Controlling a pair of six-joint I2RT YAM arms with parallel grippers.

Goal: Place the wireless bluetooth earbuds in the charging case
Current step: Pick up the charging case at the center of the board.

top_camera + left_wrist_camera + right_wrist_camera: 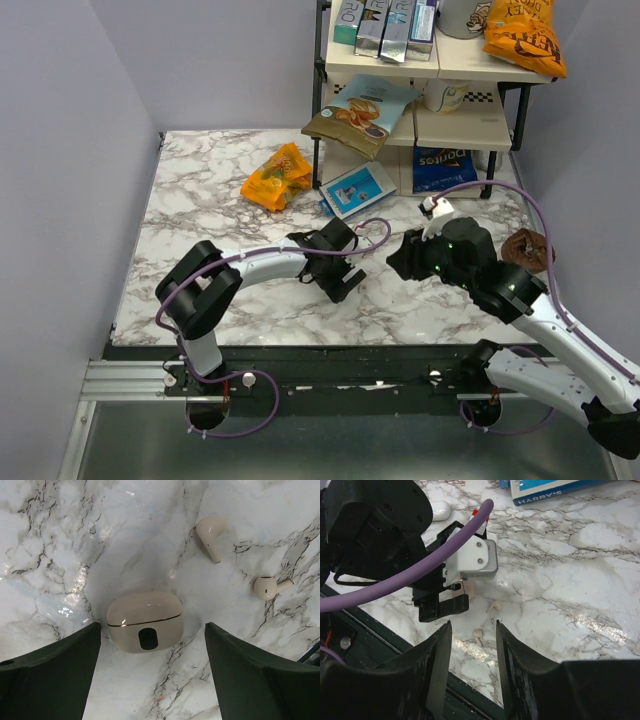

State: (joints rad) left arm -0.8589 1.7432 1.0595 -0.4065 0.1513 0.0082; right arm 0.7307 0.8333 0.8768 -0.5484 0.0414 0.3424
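Top cam overhead; wrist cams close, both see earbuds (pixel 212 536)

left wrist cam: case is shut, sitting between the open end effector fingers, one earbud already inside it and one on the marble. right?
Not quite. The left wrist view shows both earbuds out on the marble: one earbud above and to the right of the charging case, the other earbud further right. The rest holds: the case is shut and sits between the open fingers of the left end effector.

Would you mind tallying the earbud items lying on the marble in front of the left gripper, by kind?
Earbuds: 2 (one, another)
Charging case: 1, closed
Total: 3
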